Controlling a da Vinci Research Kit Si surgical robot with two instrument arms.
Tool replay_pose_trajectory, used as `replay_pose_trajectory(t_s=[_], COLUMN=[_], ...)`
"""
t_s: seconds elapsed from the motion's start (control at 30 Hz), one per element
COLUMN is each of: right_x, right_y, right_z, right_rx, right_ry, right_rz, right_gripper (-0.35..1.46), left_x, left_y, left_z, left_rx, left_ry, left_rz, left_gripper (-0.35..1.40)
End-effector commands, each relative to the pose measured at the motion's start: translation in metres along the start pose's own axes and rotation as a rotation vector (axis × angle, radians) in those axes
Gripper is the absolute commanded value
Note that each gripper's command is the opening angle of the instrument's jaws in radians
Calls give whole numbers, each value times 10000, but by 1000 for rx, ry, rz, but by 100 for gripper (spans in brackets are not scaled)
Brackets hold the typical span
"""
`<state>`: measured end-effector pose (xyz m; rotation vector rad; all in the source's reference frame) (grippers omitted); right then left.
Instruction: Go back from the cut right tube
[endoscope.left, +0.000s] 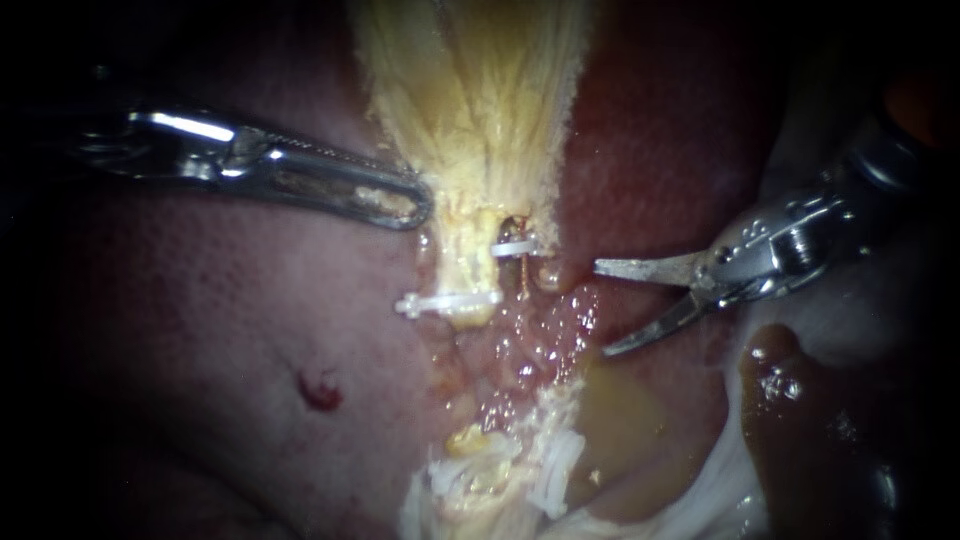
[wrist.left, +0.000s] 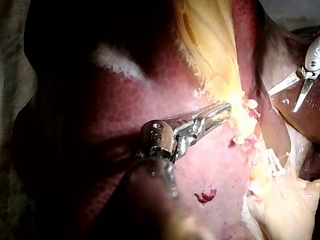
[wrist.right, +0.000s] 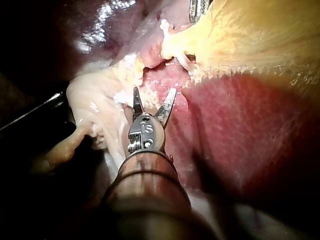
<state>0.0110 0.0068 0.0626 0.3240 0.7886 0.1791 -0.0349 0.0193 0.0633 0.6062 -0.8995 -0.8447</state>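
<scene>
In the endoscope view the left instrument (endoscope.left: 420, 205) comes in over the liver (endoscope.left: 250, 330) and reaches the left edge of a fan of yellowish tissue (endoscope.left: 470, 110) that narrows downward. Its jaws lie pressed together on that edge, only touching it. In the left wrist view the same instrument (wrist.left: 225, 110) meets the yellowish tissue (wrist.left: 215, 65) at the tip only, under strong glare.

The right tube (endoscope.left: 523, 272) is a thin brownish strand just below the narrow end of the yellowish tissue. A white clip (endoscope.left: 515, 247) sits across it, and its short free end hangs under the clip, touching nothing that can be made out. A second white clip (endoscope.left: 447, 302) lies lower and to the left, across the pale strand beside it.

The right instrument (endoscope.left: 601, 308) comes in from the right and ends in two slim pointed blades. Its jaws are spread wide and hold nothing. The upper blade points toward the right tube but stands apart from it, with a gap of wet liver between them. The lower blade angles down over a patch of glistening bubbles (endoscope.left: 545, 345).

In the right wrist view the right instrument (wrist.right: 154, 91) has its jaws spread in a V over wet red tissue, clear of the yellowish tissue (wrist.right: 240, 40) ahead

A dark red spot (endoscope.left: 320, 392) marks the liver, well apart from both instruments
</scene>
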Motion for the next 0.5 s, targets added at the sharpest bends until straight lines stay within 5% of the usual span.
replay_pose_trajectory(t_s=[0.03,0.5], right_x=[0,1], right_y=[0,2], right_z=[0,-3], right_rx=[0,1], right_ry=[3,3], right_rz=[1,3], right_gripper=[145,145], left_x=[1,1], left_y=[-1,-4], left_z=[3,8], left_rx=[5,6], left_ry=[4,5], left_rz=[1,-4], left_gripper=[-35,-35])
